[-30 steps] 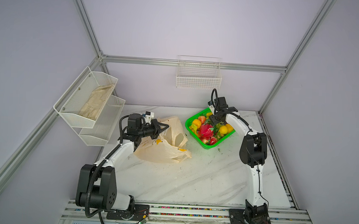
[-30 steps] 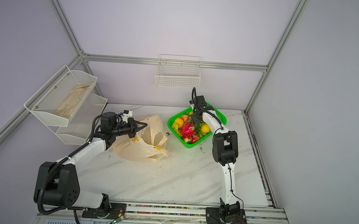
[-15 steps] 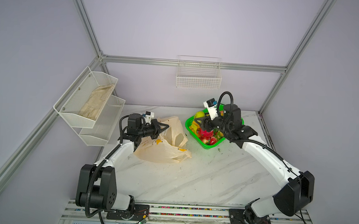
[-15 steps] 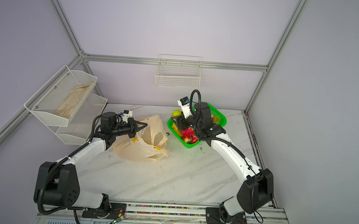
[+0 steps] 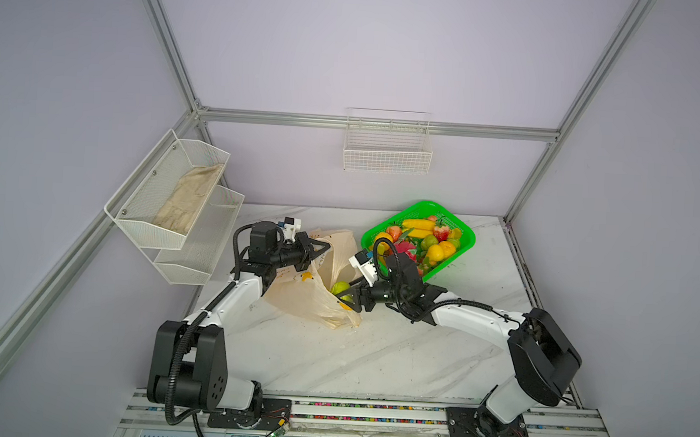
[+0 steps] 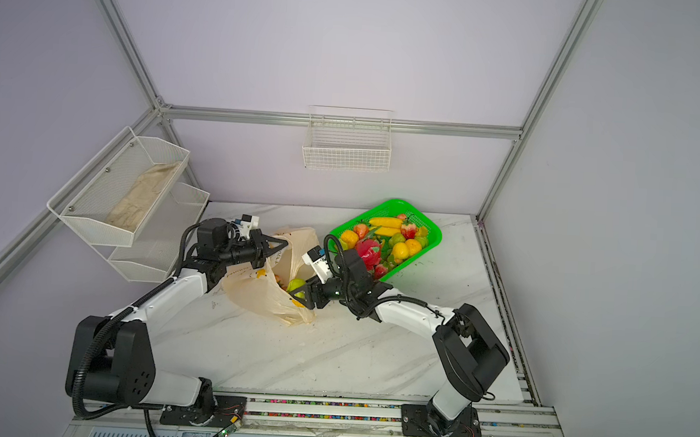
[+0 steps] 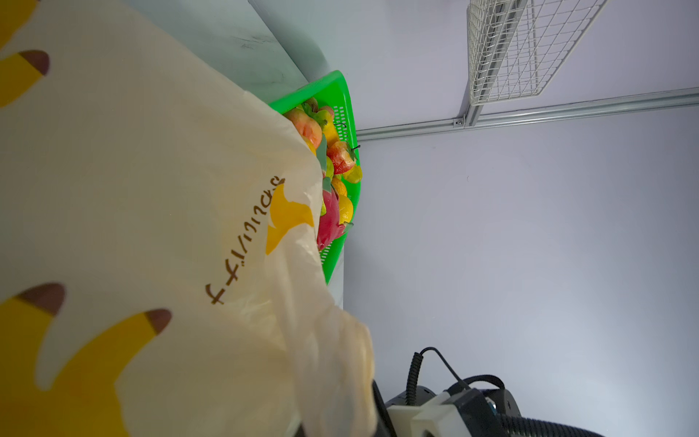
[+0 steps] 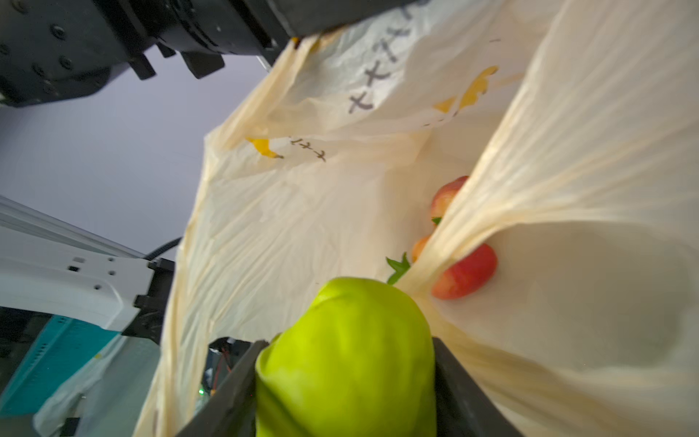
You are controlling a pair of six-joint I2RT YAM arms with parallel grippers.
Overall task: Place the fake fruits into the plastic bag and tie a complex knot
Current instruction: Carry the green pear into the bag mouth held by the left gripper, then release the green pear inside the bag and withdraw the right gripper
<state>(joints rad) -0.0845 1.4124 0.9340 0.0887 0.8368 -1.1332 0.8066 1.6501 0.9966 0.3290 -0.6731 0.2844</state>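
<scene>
Right end effector (image 5: 344, 297) clamped on a green fruit (image 8: 344, 355), poised at the bag's mouth. The bag (image 5: 305, 304) lies left of it, toward the bench's back edge. Left end effector (image 5: 325, 248) pinched shut on the bag's rim (holding it open).

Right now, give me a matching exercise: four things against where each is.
1. glossy green plastic fruit
2. thin cream banana-print plastic bag
3. bright green mesh plastic basket
4. off-white cloth-like piece

a. back right of the marble table
b. in the white mesh shelf
c. between the jaws of the right gripper
d. edge pinched by the left gripper

Pairs: 1-c, 2-d, 3-a, 4-b.
</scene>
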